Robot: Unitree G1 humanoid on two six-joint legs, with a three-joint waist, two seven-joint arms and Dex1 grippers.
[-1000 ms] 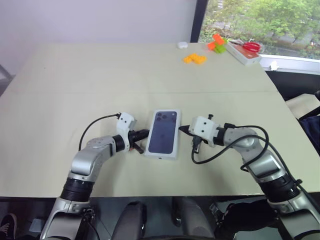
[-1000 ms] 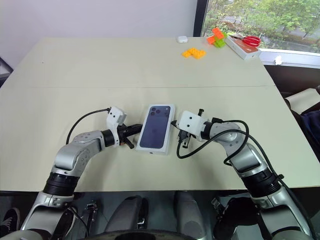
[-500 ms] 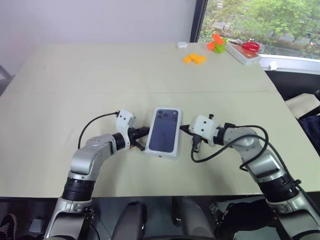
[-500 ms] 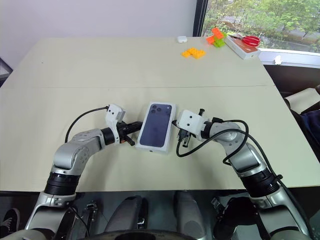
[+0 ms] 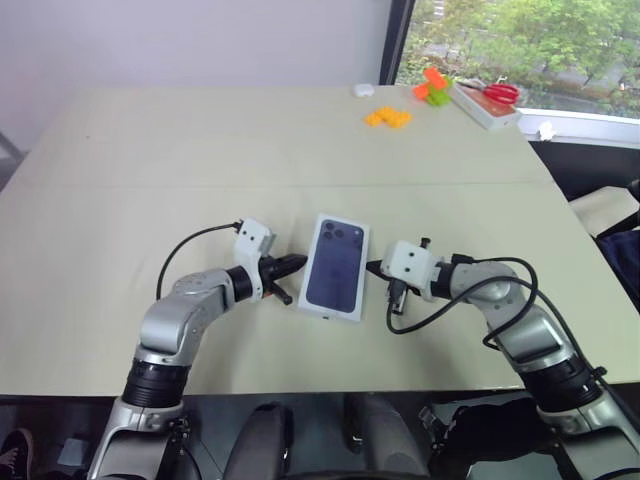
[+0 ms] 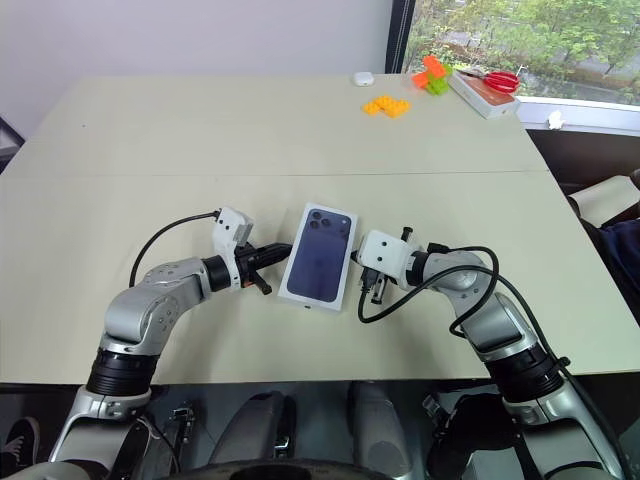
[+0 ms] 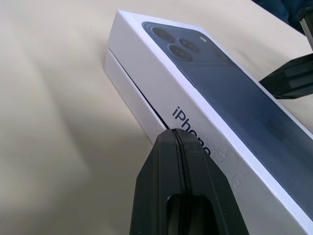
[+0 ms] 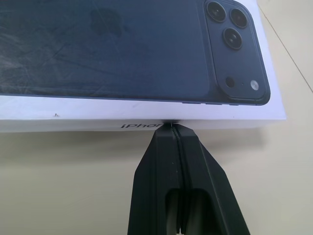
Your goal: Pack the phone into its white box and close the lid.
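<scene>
Office-like room: broad beige table (image 5: 200, 150), plain wall (image 5: 200, 40), window (image 5: 520, 40) onto trees.

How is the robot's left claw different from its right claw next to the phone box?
The left claw sits at the lid's left side; the right claw sits at its right side. In the right wrist view, the right claw's tip meets the lid's side wall. The left claw touches the lid too. Both are black, pinched shut and holding nothing.

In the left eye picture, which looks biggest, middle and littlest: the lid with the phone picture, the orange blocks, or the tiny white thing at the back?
1. The lid, biggest, though it is nearest the camera.
2. The orange blocks.
3. The tiny white thing, littlest; it sits farthest back, so it may look smaller than it is.
</scene>
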